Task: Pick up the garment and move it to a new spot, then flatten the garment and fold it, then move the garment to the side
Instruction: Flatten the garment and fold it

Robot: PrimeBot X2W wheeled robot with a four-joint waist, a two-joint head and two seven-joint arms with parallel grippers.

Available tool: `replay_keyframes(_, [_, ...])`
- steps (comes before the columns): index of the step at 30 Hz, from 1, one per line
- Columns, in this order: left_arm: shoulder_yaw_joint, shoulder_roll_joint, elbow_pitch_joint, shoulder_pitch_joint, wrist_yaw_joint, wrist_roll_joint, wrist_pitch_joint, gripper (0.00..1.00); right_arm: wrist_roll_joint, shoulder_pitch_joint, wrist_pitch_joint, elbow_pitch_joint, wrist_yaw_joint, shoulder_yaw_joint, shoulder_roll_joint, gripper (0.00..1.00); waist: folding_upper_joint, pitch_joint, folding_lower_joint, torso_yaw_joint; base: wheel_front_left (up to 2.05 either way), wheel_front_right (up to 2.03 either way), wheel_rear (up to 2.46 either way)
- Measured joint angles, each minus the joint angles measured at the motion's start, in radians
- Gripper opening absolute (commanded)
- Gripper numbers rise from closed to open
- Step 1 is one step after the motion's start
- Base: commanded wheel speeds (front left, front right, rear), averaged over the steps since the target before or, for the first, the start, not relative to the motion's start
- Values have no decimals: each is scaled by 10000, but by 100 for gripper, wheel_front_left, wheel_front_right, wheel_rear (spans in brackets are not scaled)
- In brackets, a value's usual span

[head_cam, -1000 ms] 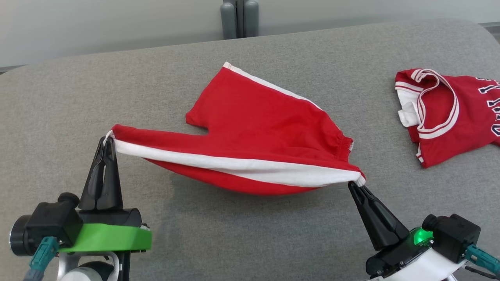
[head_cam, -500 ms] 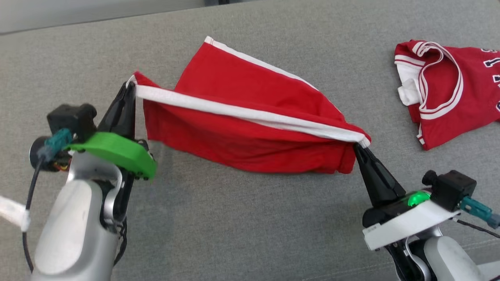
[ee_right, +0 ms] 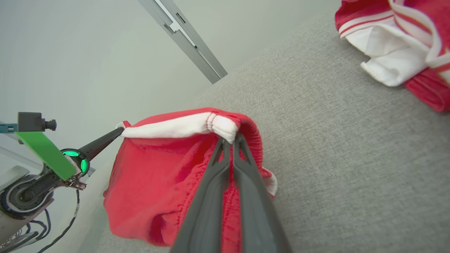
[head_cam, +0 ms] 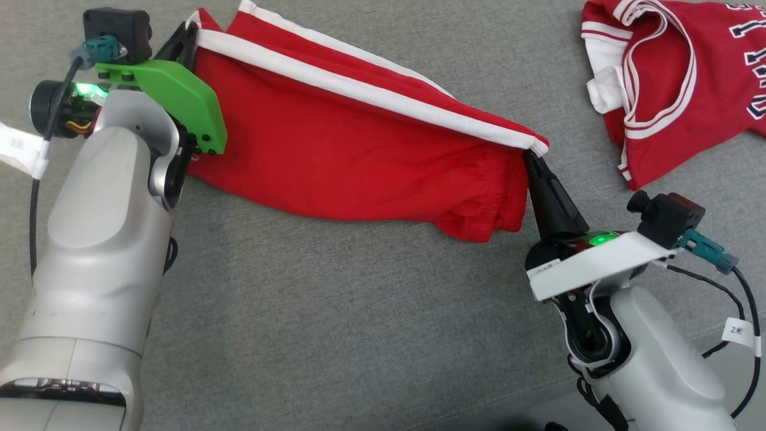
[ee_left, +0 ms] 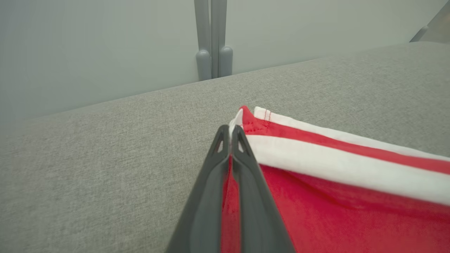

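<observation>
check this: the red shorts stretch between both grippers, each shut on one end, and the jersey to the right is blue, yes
No: the jersey is red with white trim, as the head view shows. The rest holds: the red shorts stretch between the left gripper and right gripper, each shut on one end.

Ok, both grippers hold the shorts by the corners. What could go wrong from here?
The left gripper and right gripper each pinch only a corner of the shorts; a tug could free it. The hanging fabric is bunched at the waistband and may land creased. The jersey lies close; the shorts could overlap it.
</observation>
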Motion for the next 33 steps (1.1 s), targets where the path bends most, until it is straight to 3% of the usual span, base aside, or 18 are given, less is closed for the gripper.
replay_keyframes(10, [-176, -240, 2683, -1678, -128, 142, -974, 0, 499, -774, -259, 491, 0, 970, -75, 0, 0, 656, 0, -971, 0, 0, 0])
replay_keyframes(11, [-174, -240, 2894, -1766, -130, 140, -1034, 37, 516, -807, -261, 477, 0, 974, -58, 33, 0, 696, 0, -1041, 0, 0, 0])
replay_keyframes(12, [-136, -251, 3103, -1851, -130, 92, -1095, 89, 466, -827, -263, 391, 0, 924, -46, 85, 0, 732, 0, -1101, 0, 0, 0])
replay_keyframes(13, [-119, -268, 3264, -1910, -130, 36, -1091, 100, 391, -830, -276, 297, 0, 853, -46, 100, 0, 756, 0, -1136, 0, 0, 0])
replay_keyframes(20, [-247, -318, 3666, -1991, -42, 88, -2476, 100, -1593, -207, -290, -1035, -2, -27, -295, 100, 0, 698, 0, -1004, 0, 0, 0])
replay_keyframes(24, [-159, -320, 3214, -1524, 263, 136, -3083, 100, -2592, 391, -291, -1831, -2, -727, -533, 100, 0, 523, 0, -777, 0, 0, 0])
replay_keyframes(27, [75, -209, 1985, -849, 731, 161, -3147, 100, -3198, 771, -291, -2291, -2, -1281, -669, 100, 0, 334, 0, -622, 0, 0, 0])
replay_keyframes(33, [819, 6, -1929, 1808, 1741, 610, -3175, 100, -3868, 1280, -290, -2736, -2, -2031, -832, 100, 0, -145, 0, -265, 0, 0, 0])
